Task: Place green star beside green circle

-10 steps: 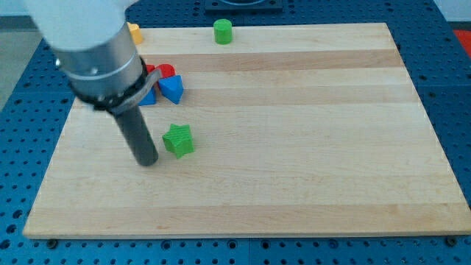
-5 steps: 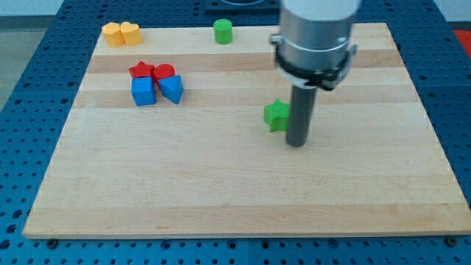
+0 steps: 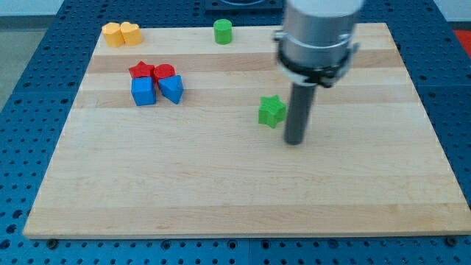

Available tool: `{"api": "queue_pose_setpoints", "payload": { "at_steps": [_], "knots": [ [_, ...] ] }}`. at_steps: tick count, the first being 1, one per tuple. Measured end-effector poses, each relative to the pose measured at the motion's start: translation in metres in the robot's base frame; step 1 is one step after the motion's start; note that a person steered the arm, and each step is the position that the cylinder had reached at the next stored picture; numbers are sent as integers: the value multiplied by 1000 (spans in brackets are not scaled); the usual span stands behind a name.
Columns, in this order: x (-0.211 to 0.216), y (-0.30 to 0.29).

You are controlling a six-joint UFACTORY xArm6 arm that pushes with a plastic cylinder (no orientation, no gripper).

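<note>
The green star (image 3: pixel 271 111) lies near the middle of the wooden board (image 3: pixel 243 184). The green circle (image 3: pixel 223 32) stands at the board's top edge, up and to the left of the star. My tip (image 3: pixel 294 140) rests on the board just right of and slightly below the star, a small gap apart from it. The rod rises to the grey arm body (image 3: pixel 318 33) above.
Two red blocks (image 3: pixel 153 71) and two blue blocks (image 3: pixel 157 90) cluster at the upper left. Two orange blocks (image 3: pixel 121 33) sit at the top left corner. The blue perforated table (image 3: pixel 29 81) surrounds the board.
The green star has moved far from the lower left to the board's middle, then a little further left and up. My tip swung from the star's left to its right.
</note>
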State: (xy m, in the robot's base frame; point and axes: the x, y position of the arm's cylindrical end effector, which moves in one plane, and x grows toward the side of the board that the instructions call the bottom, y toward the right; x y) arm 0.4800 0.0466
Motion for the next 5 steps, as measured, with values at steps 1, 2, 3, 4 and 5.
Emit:
{"api": "queue_pose_setpoints", "payload": {
  "at_steps": [1,2,3,4,5],
  "knots": [
    [-41,-33],
    [-100,-34],
    [-129,-34],
    [-98,-39],
    [-63,-39]
  ]
}}
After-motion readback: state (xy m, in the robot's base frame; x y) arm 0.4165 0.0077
